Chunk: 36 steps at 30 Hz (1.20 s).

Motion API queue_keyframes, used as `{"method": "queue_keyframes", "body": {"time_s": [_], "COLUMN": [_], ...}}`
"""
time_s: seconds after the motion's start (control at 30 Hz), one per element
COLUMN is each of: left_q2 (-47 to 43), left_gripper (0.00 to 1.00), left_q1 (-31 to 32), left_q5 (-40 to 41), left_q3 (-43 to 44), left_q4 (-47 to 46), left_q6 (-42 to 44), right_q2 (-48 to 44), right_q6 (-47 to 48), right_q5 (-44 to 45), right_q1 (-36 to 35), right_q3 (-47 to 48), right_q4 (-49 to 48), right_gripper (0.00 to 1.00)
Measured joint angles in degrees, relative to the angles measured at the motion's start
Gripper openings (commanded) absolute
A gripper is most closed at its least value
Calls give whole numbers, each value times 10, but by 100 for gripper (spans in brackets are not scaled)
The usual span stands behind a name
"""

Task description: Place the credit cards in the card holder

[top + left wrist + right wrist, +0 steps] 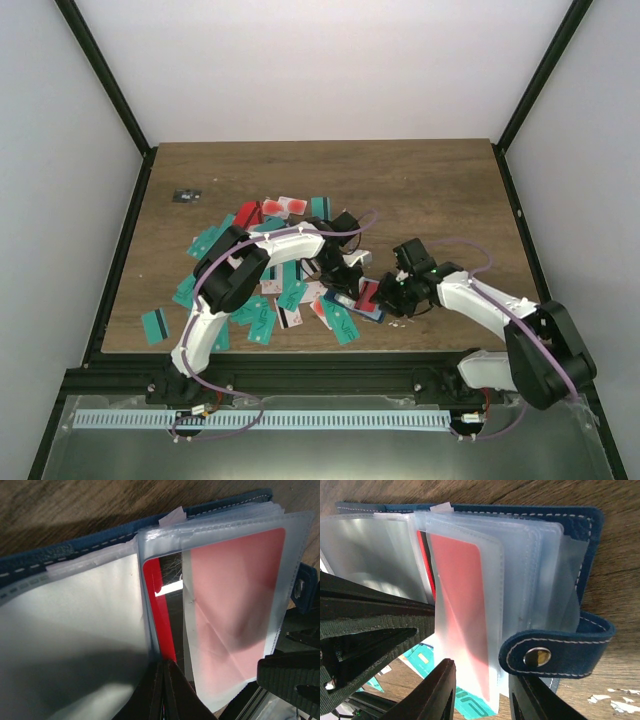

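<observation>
The card holder [577, 535] lies open on the table [430, 200], directly between the two grippers, with its navy cover underneath and its clear sleeves fanned up. The right gripper [482, 700] sits at the holder's open edge with its jaws partly apart. One frosted sleeve [470, 570], with a red card [460, 615] inside it, hangs down into the gap between the fingers [442, 690]. The near finger overlaps the sleeve's edge, but the jaws are not pressed together on it. The holder's strap [560, 652], with its metal snap, curls just above the other finger. The left gripper [162, 690] reaches in from the opposite side, at the holder's spine, with its jaws closed. Its tips meet at the near end of the same red card's uncovered, striped edge. It is unclear whether that card is actually pinched. Loose cards [262, 322], mostly teal, lie scattered beneath and beyond the left arm, and a few lie under the holder. A small dark object [186, 195] sits well away from both grippers.
</observation>
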<state>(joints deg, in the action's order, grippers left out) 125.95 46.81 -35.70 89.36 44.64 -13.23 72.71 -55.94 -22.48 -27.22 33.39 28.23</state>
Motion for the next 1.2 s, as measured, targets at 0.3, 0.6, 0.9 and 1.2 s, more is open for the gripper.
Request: {"method": "queue_keyframes", "body": {"time_s": [0.3,0.6,0.9,1.2], "left_q2": [0,6,21,25], "left_gripper": [4,4,4,5], "left_q1": [0,8,24,26], "left_q5": [0,-11,-39,-46], "left_q3": [0,5,16,21], "left_q4": [0,-13,-51,-87], "left_q6": [-1,-22,-75,-121], "right_q2": [9,9,8,8], "right_q6": [8,15,31,51], "right_q5": [-1,0,22,37], "right_q1": [0,0,0,0], "right_q3": [0,15,23,44], "right_q4": [-14,-15,14,45], "right_gripper": [31,31,31,31]}}
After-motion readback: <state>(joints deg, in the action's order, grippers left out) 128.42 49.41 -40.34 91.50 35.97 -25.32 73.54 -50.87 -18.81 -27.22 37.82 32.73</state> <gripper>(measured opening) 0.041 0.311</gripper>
